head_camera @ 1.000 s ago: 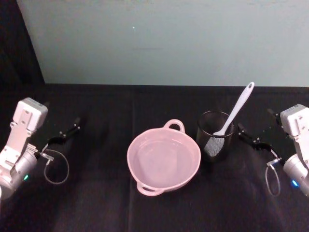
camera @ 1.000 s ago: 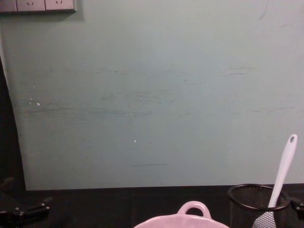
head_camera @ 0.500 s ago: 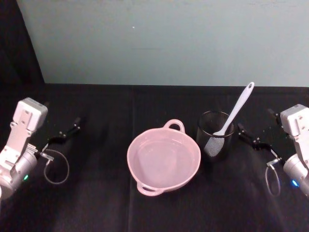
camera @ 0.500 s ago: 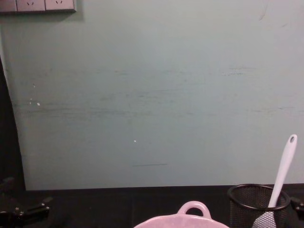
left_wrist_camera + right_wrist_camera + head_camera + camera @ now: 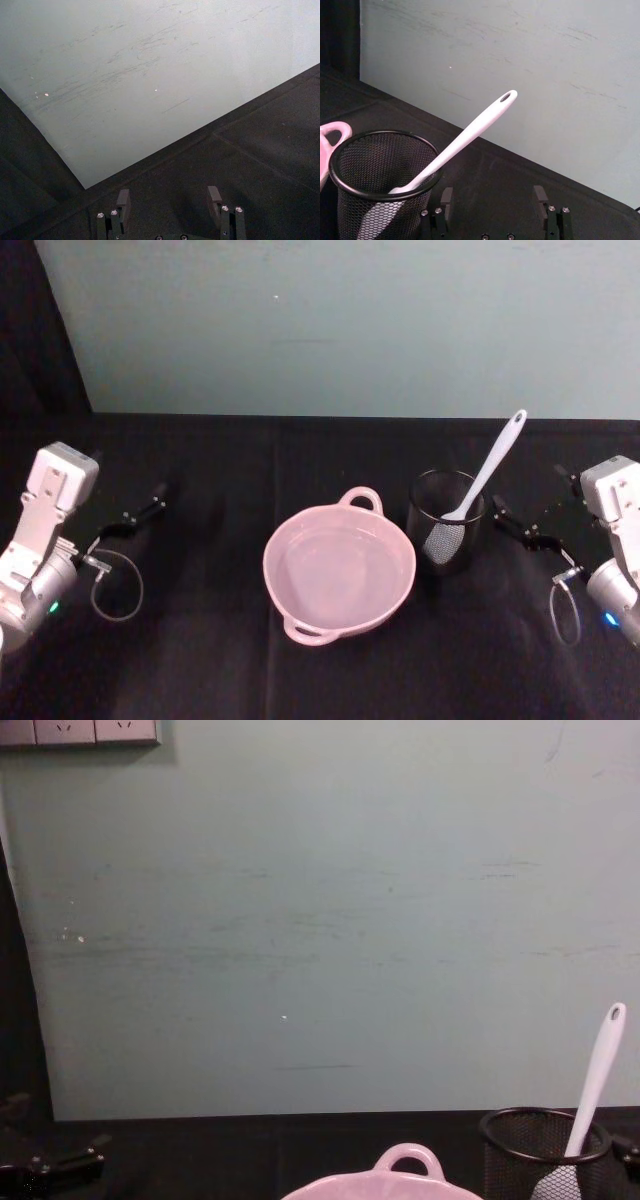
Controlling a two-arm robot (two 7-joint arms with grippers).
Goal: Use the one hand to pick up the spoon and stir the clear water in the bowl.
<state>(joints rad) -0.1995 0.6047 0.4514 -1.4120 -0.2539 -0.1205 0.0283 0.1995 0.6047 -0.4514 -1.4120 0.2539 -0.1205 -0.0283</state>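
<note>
- I see the spoon (image 5: 487,472) standing tilted in the black mesh cup (image 5: 455,545), head down, handle leaning up to the right.
- The cup sits just right of the pink bowl (image 5: 270,568).
- My right gripper (image 5: 491,197) sits right of the cup, fingers spread wide, holding nothing.
- My left gripper (image 5: 169,197), far left, is likewise spread and empty.

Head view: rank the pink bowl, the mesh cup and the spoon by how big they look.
1. The pink bowl, clearly the largest.
2. The mesh cup, by area covered.
3. The spoon, the slimmest. It looks longer than the cup is tall, so these two swap if you rank by length.
</note>
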